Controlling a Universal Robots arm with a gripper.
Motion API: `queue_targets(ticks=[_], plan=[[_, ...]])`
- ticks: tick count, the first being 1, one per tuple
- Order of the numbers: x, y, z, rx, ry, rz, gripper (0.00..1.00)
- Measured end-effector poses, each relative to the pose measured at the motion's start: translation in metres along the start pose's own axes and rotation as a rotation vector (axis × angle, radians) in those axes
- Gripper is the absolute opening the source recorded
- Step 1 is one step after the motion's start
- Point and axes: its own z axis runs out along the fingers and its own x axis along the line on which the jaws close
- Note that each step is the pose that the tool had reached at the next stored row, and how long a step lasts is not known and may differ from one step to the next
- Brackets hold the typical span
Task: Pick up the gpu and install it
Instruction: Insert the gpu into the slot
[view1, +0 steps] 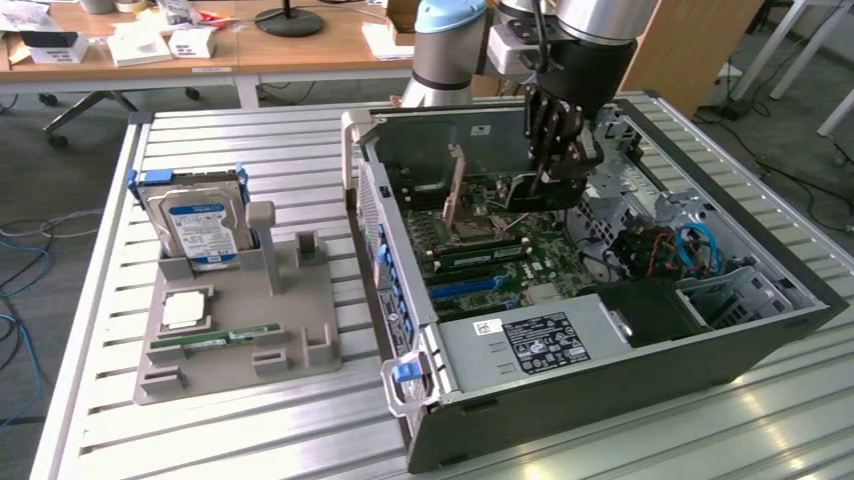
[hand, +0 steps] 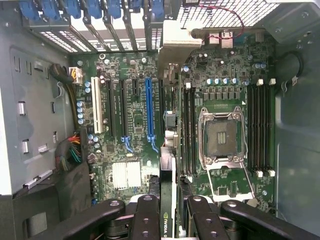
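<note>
My pincer, half shut on the gpu, holds it above the motherboard at the exterior view's upper centre, apparently not yet seated.

The gpu is a slim dark card held on edge, clamped between the gripper's fingers and hanging just beneath them. In the wrist view the gpu shows edge-on, running straight away from the gripper. A logo strip sits at the fingers, and the metal bracket is at the end farthest from them.
</note>
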Motion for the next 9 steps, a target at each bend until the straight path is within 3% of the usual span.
queue_targets(ticks=[9], plan=[[0.0003,0.0038,-0.0001,0.0001,0.0,0.0,0.26]])
